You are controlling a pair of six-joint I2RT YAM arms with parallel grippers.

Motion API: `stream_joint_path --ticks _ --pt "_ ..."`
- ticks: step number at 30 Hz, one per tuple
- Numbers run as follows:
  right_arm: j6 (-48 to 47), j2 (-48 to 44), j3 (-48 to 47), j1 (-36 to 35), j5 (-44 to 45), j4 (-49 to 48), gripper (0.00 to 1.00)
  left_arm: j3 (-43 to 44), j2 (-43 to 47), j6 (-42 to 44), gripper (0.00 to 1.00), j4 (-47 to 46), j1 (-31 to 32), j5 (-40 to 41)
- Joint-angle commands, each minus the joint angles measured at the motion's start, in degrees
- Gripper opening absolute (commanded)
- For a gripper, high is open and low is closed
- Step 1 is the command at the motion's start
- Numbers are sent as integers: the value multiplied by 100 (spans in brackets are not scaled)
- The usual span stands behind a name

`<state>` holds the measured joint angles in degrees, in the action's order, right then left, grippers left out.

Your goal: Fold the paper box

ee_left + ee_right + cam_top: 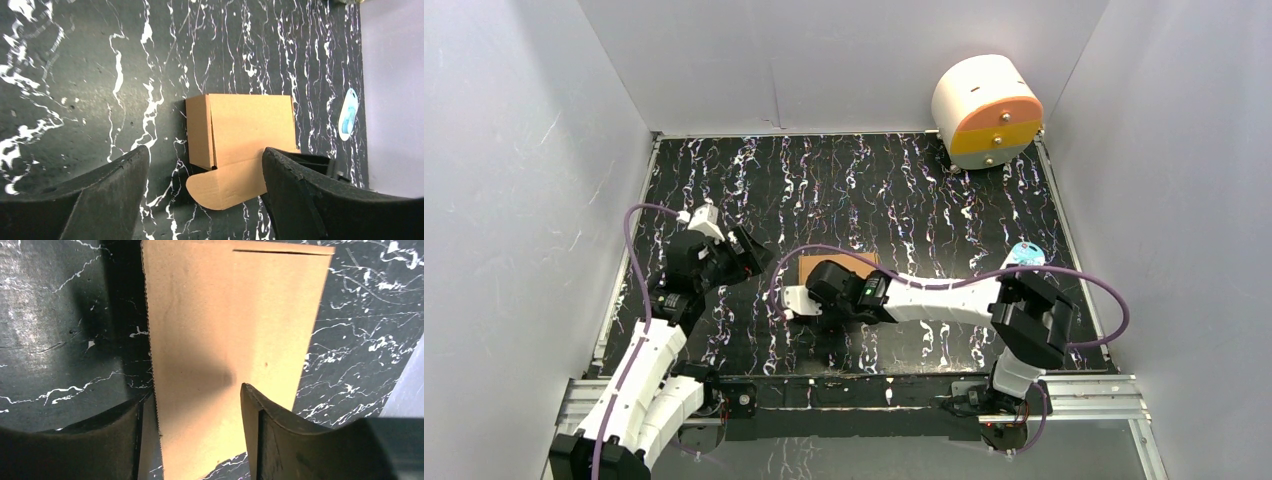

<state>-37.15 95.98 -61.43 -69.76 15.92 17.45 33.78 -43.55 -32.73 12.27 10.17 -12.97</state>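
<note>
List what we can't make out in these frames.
Top view: right arm covers most of the box.
Left wrist: the left claw's finger hides one box corner.
Right wrist: bottom edge cuts off the box's near end.
Blue item: too small to identify in any view.

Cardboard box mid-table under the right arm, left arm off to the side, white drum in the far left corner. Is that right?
Not quite. The white drum stands in the far right corner, not the left; the top view shows it. The rest holds: cardboard box mid-table under the right arm, left arm off to the side.
</note>
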Motion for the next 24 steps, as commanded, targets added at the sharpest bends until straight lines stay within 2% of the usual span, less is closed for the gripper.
stream_joint_path --ticks 1,6,15,19,24 --pt "282 -634 -129 23 -170 -261 70 -258 -183 -447 79 -444 -34 -606" --pt "603 -1031 -416 422 -781 148 81 -667 -188 -748 78 -741 -25 -800" --pt "1066 -1199 -714 2293 -3859 124 86 -1333 -176 -1389 76 -1400 233 -855" --pt "1364 -974 -690 2910 -4177 -260 87 -1530 -245 -1548 75 -1632 433 -644" --pt "2082 -269 -978 3814 -4862 -668 81 -1675 -680 -1857 73 -2294 876 -437"
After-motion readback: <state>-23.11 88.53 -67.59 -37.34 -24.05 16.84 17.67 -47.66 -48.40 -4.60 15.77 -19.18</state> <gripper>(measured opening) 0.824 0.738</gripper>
